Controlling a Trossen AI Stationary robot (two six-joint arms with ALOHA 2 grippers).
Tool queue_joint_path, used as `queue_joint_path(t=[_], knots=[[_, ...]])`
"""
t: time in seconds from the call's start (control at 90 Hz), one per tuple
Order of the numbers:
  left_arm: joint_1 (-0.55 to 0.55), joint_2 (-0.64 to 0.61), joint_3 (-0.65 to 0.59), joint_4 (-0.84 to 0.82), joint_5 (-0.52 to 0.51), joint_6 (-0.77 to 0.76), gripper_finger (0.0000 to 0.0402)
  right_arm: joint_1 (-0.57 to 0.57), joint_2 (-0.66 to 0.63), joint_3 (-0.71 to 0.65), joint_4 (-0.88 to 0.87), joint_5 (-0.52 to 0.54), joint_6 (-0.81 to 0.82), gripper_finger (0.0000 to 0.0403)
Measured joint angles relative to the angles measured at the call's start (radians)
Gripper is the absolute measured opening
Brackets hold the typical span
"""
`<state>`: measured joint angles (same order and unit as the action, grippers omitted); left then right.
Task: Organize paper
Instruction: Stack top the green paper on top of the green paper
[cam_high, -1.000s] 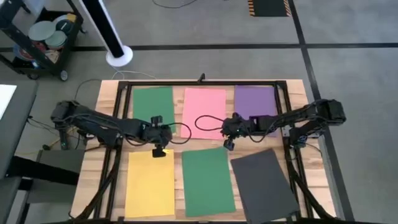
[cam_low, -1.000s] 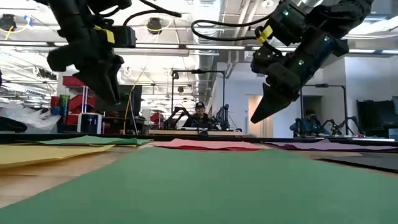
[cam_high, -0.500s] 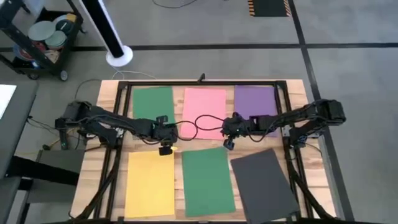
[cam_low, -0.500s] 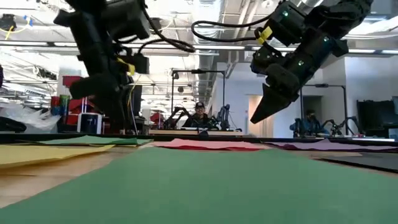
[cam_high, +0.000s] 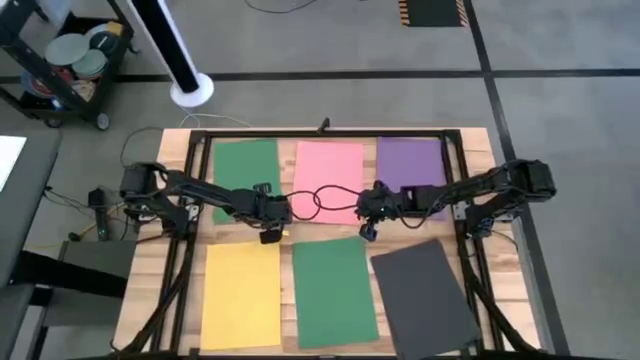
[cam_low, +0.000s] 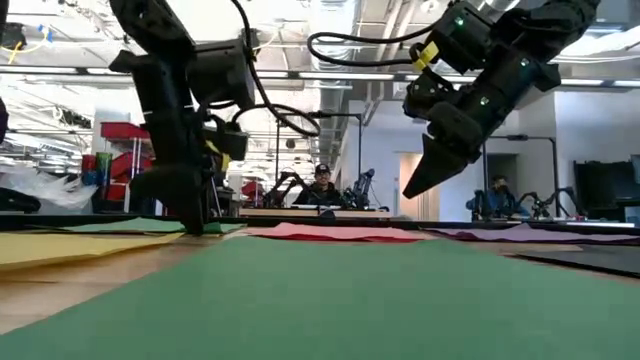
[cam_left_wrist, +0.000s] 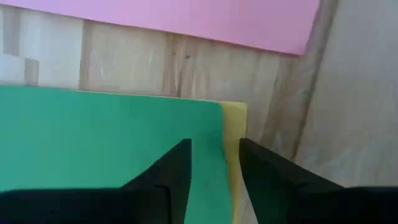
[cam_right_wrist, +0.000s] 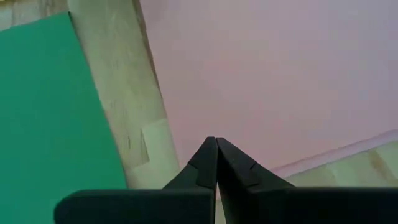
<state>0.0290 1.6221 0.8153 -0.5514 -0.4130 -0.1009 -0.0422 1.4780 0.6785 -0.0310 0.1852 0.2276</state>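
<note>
Six sheets of paper lie flat on the wooden table: green (cam_high: 246, 165), pink (cam_high: 328, 172) and purple (cam_high: 410, 163) in the far row, and yellow (cam_high: 242, 295), green (cam_high: 334, 290) and black (cam_high: 425, 295) in the near row. My left gripper (cam_high: 270, 236) points straight down, low over the table (cam_low: 190, 228). It is open a little (cam_left_wrist: 214, 146) over a green sheet's corner (cam_left_wrist: 211, 109), and a narrow yellow strip (cam_left_wrist: 234, 124) runs beside that corner. My right gripper (cam_high: 367, 233) hangs shut, well above the table (cam_low: 410, 190), over the pink sheet's near edge (cam_right_wrist: 261, 93). My left gripper has its fingertips (cam_left_wrist: 183, 149) low over the green sheet's corner, coming from above and pointing down. I cannot tell whether they touch the paper.
A black metal frame (cam_high: 320, 133) runs round the table's far and side edges. A cable loop (cam_high: 318, 200) hangs over the pink sheet between the arms. A cart (cam_high: 70, 60) and a white pole base (cam_high: 190, 90) stand on the floor beyond. A person (cam_low: 320, 185) sits far behind.
My left gripper has gone toward the table's right edge and down, close to the table between the far green and yellow sheets. It has tipped from slanting to pointing straight down. The sheets lie as before.
</note>
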Motion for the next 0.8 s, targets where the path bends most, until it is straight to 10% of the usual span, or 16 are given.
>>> queue_joint_path(t=[0.189,0.8], knots=[[0.013,-0.040,-0.002,-0.029,0.021,0.007,0.0010,0.000,0.000,0.000,-0.002,0.000,0.000,0.0000],[-0.151,-0.396,-0.002,-0.063,0.409,-0.339,0.0000,0.000,0.000,0.000,-0.021,0.000,0.000,0.0000]])
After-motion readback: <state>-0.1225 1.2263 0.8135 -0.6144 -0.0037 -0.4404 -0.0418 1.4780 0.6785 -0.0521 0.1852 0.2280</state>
